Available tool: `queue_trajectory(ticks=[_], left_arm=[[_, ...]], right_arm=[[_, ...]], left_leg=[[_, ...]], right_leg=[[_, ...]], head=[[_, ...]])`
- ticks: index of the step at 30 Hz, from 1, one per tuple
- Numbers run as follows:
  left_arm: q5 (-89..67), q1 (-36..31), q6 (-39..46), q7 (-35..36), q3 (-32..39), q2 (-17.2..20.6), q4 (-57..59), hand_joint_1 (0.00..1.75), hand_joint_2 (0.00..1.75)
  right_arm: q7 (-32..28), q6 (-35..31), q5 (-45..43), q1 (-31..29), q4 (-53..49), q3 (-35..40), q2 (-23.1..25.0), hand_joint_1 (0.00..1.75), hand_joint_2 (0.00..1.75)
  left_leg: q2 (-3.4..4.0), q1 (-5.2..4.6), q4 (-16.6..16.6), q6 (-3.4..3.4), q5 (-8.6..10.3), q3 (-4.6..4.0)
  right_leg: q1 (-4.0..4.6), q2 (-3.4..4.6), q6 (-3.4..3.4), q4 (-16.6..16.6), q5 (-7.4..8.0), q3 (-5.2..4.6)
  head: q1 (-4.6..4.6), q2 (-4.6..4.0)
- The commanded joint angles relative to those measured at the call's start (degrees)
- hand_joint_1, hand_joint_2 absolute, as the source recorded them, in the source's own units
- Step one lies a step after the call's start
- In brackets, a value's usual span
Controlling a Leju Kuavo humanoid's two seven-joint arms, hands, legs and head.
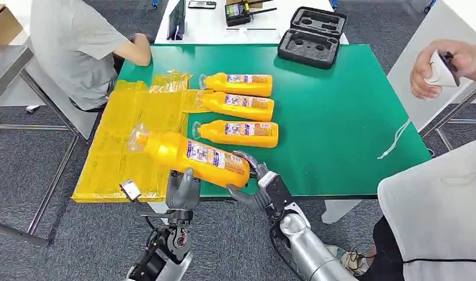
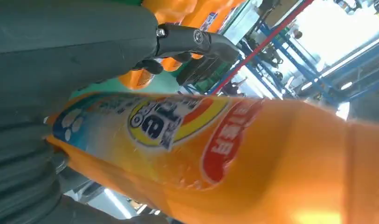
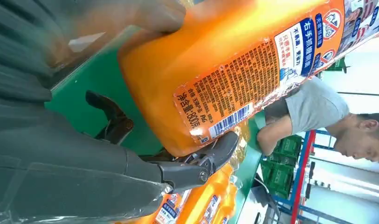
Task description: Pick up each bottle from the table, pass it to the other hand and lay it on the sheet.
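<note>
An orange bottle with a clear cap hangs tilted over the table's near edge, cap toward the yellow sheet. My right hand grips its base; in the right wrist view the thumb presses the bottle from above. My left hand is under the bottle's middle. In the left wrist view the bottle lies across the palm while the thumb stands off it. Three more orange bottles lie side by side on the green table, caps toward the sheet.
A black foam case sits at the table's far edge. A person in grey sits at the far left corner. Another person's hand holds a white device at the right, its cable on the table. A third person stands near right.
</note>
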Motion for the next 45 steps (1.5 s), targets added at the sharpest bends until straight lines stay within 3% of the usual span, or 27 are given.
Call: queue_trajectory(ticks=[1, 36, 38, 39, 41, 45], left_arm=[[-0.03, -1.07, 1.83, 0.15, -4.92, -0.77, 1.32, 0.00, 1.75], [-2.20, -0.53, -1.13, 0.15, -0.36, -0.77, 3.14, 0.00, 1.75], [-2.05, -0.58, -1.26, 0.15, -0.11, -0.77, 3.74, 0.65, 1.75], [-2.12, -0.53, -1.13, 0.15, 0.00, -0.77, 3.65, 1.26, 1.75], [-2.61, 0.09, -0.89, 0.15, 0.20, -0.77, 2.54, 1.75, 1.75], [-2.59, 0.38, -0.22, 0.15, -0.08, -0.77, 1.49, 1.75, 1.75]], right_arm=[[0.09, 0.30, -0.33, -3.74, 3.88, -1.48, 0.87, 1.75, 1.75], [0.09, 3.49, -0.63, -2.21, 3.21, -1.56, 0.92, 1.75, 1.75], [0.09, 3.45, -0.64, -2.15, 3.14, -1.39, 0.98, 1.75, 1.75], [0.09, 3.42, -0.62, -2.25, 3.21, -1.34, 1.00, 1.75, 1.75], [0.09, 3.60, -0.56, -2.75, 3.83, -1.09, 1.30, 1.75, 1.75], [0.09, 3.76, -0.29, -3.28, 5.34, -0.23, 2.08, 1.75, 1.75]], left_leg=[[0.03, 0.08, 0.08, -0.12, -0.13, 0.17], [0.10, 0.07, -0.03, -0.11, -0.11, 0.28], [0.09, 0.08, 0.00, -0.12, -0.13, 0.29], [0.10, 0.07, -0.04, -0.11, -0.11, 0.28], [0.07, 0.07, -0.01, -0.11, -0.11, 0.26], [0.10, 0.04, -0.03, -0.09, -0.08, 0.19]], right_leg=[[0.08, 0.01, -0.12, 0.04, -0.11, 0.19], [0.08, 0.08, -0.11, -0.06, -0.07, 0.27], [0.09, 0.07, -0.12, -0.04, -0.09, 0.28], [0.07, 0.08, -0.11, -0.06, -0.08, 0.26], [0.07, 0.05, -0.11, -0.04, -0.08, 0.26], [0.05, 0.08, -0.09, -0.03, -0.05, 0.17]], head=[[0.00, 0.00], [0.00, 0.00], [0.00, 0.00], [0.00, 0.00], [0.00, 0.00], [0.00, 0.00]])
